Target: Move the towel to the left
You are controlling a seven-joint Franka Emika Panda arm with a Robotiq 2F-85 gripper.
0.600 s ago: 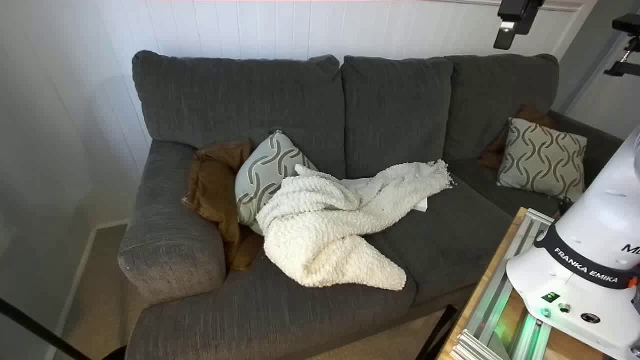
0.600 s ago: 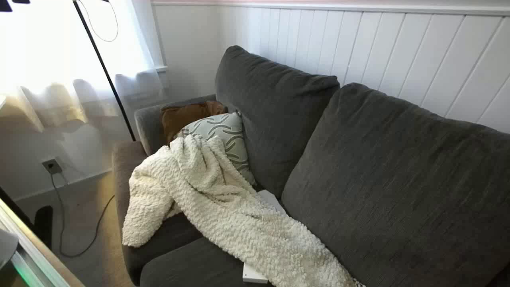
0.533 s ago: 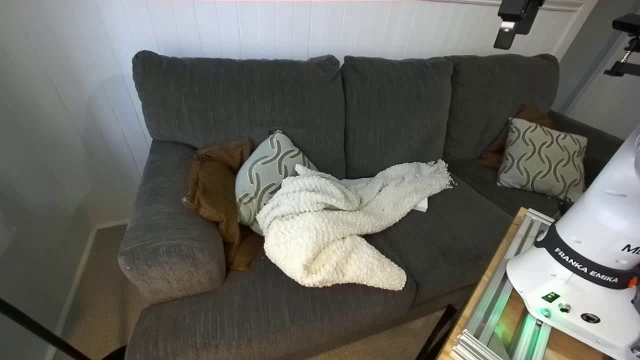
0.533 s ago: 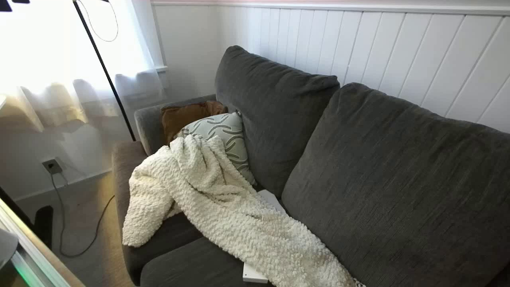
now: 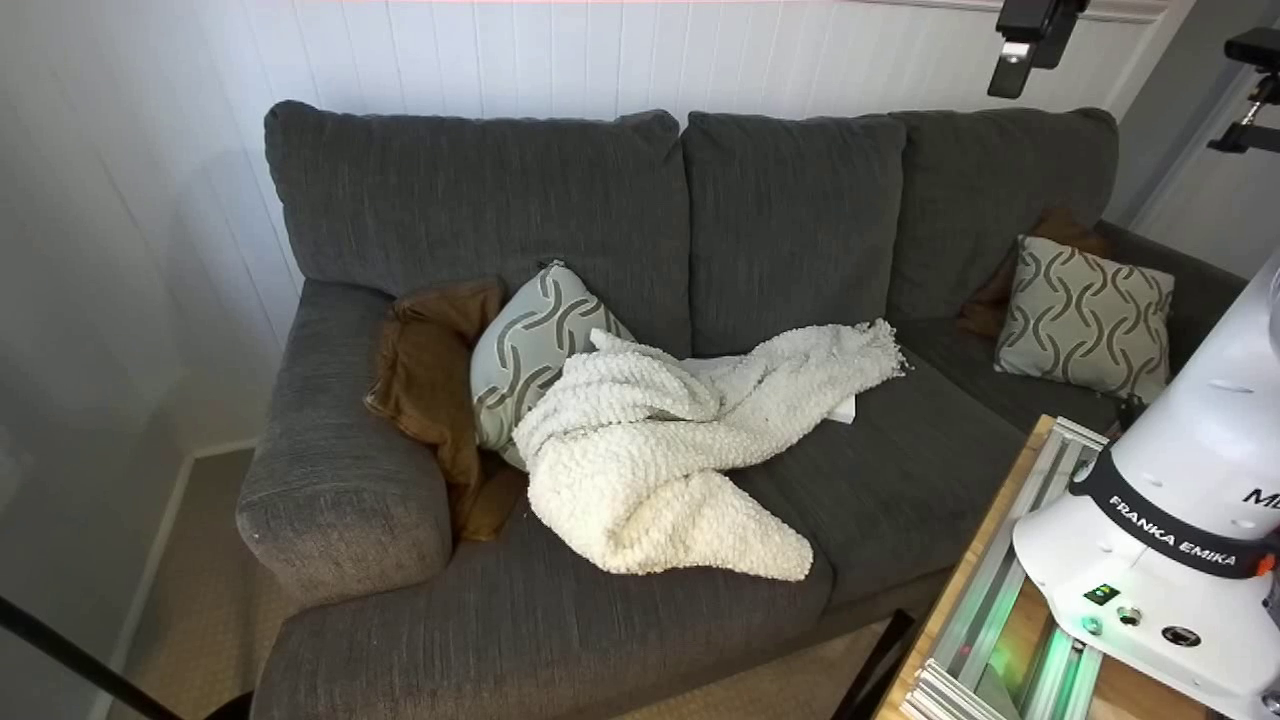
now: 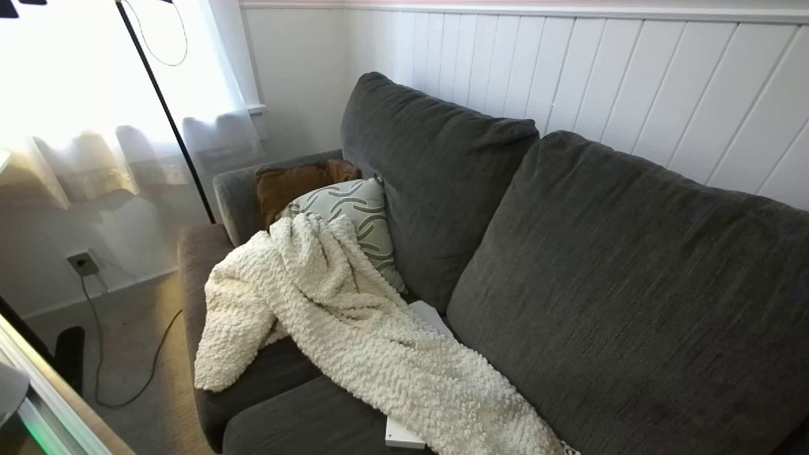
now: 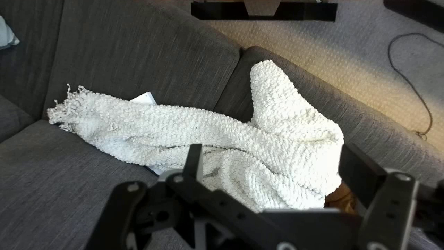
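The towel is a large cream-white fluffy cloth. It lies rumpled on the dark grey sofa in both exterior views (image 5: 650,470) (image 6: 354,322). One end is bunched against the patterned pillow (image 5: 535,350); the other stretches along the seat to a fringed end. In the wrist view the towel (image 7: 215,125) spans the middle. My gripper (image 7: 274,154) shows there with its fingers wide apart, nothing held between them. The fingers overlap the towel in that view, but both exterior views show no gripper touching it. The near part of the towel is hidden behind the gripper.
A white flat object (image 5: 843,410) sticks out from under the towel. A brown pillow (image 5: 430,370) lies by the sofa arm (image 5: 345,490). Another patterned pillow (image 5: 1085,315) is at the far end. The robot's wooden stand (image 5: 1000,540) is close to the sofa's front. A lamp pole (image 6: 165,114) stands behind.
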